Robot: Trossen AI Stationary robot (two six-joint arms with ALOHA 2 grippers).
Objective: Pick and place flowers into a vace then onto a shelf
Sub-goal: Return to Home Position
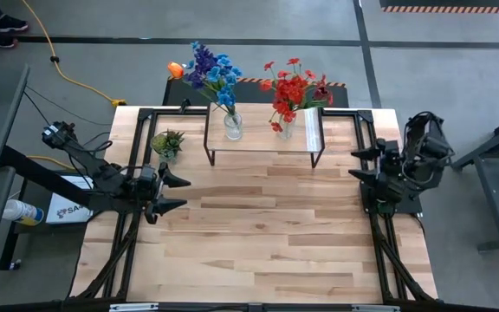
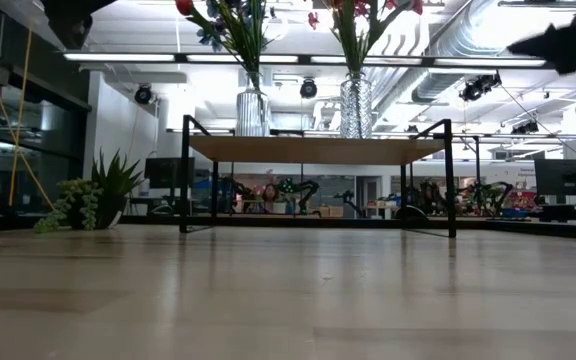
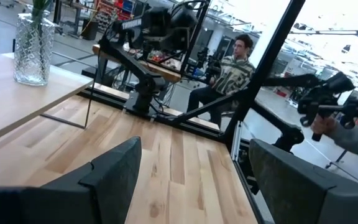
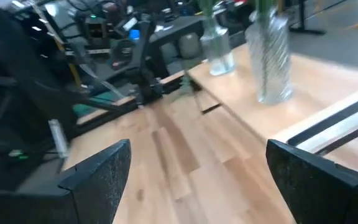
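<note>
Flowers (image 1: 212, 74): one blue-purple bunch with an orange bloom and one red bunch, standing in clear vases (image 1: 232, 126).
Place: stood on the shelf (image 1: 262, 139), between both grippers.
Left gripper (image 1: 180, 192): fingers were apart, empty.
Right gripper (image 1: 358, 165): fingers were apart, empty.

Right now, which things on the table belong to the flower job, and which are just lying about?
Job:
- blue and purple flowers in a clear vase
- red flowers in the other vase
- shelf holding both
- left claw and right claw, open, at the table sides

Lying about:
- potted plant beside the shelf
</note>
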